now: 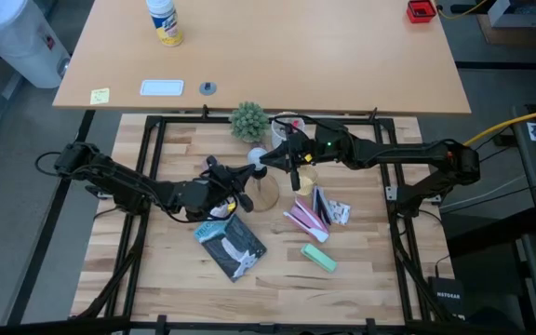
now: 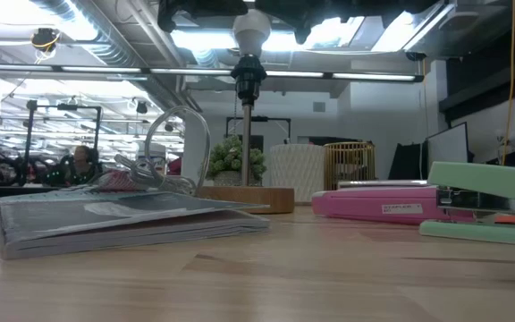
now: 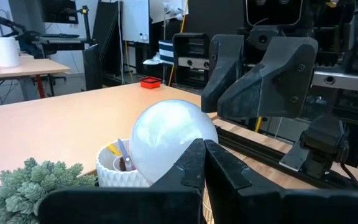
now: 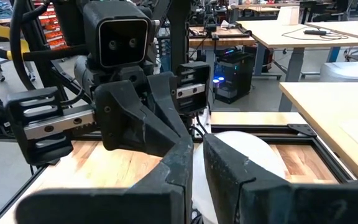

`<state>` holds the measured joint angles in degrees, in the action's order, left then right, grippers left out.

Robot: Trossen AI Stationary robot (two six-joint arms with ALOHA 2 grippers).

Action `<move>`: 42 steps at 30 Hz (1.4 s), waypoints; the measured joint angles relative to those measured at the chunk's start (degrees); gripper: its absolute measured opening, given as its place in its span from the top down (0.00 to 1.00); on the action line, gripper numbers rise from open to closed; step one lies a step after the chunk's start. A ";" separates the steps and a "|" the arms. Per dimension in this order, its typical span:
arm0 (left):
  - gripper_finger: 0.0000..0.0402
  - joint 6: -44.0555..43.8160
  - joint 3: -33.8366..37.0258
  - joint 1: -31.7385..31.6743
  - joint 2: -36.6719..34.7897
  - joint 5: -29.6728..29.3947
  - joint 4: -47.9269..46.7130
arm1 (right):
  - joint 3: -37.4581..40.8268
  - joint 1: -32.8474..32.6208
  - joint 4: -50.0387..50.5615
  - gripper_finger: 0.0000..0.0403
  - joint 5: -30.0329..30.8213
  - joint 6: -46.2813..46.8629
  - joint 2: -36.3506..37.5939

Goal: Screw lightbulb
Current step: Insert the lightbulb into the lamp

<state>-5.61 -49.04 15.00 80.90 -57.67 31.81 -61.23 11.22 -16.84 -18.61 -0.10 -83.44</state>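
The whitish lightbulb [image 2: 251, 31] sits upright, its base in the black socket [image 2: 249, 77] of the wooden stand [image 2: 245, 199] at mid table. My left gripper [image 3: 204, 163] comes level from the table's left, shut, with its fingertips at the bulb's round glass [image 3: 160, 140]. My right gripper [image 4: 196, 167] comes level from the right, open a crack, facing the left one, with the bulb [image 4: 253, 158] just beyond its tips. In the high view the bulb [image 1: 259, 158] lies between the left gripper [image 1: 251, 170] and the right gripper [image 1: 282, 156]. My left gripper's shut fingertips [image 3: 194, 158] lie level against the side of the bulb's glass, coming from the table's left; whether they touch it I cannot tell. My right gripper's slightly parted fingertips [image 4: 179, 163] stand level at the bulb's opposite side; whether they touch it I cannot tell either.
A grey booklet [image 1: 231, 244], a pink stapler [image 1: 305, 219] and a green stapler [image 1: 319, 257] lie near the stand's front. A small plant [image 1: 247, 119] and a white patterned cup [image 1: 287, 124] stand behind it. A wooden desk [image 1: 342, 56] lies beyond the far edge.
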 joint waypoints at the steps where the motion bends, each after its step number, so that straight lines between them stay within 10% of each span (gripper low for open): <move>1: 1.00 -0.01 0.00 0.00 0.02 0.00 0.00 | 0.00 0.00 0.16 0.89 0.00 0.00 0.00; 25: 1.00 13.32 -0.02 -1.13 0.07 -0.12 11.69 | 0.00 0.00 0.76 0.89 0.02 0.00 0.04; 42: 1.00 6.20 -0.09 -4.50 -0.04 0.31 5.19 | -0.07 0.00 -1.28 0.89 -0.39 -0.02 0.04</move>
<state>0.60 -49.12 10.50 80.86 -57.36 37.00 -61.30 11.22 -18.11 -19.00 -0.12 -83.40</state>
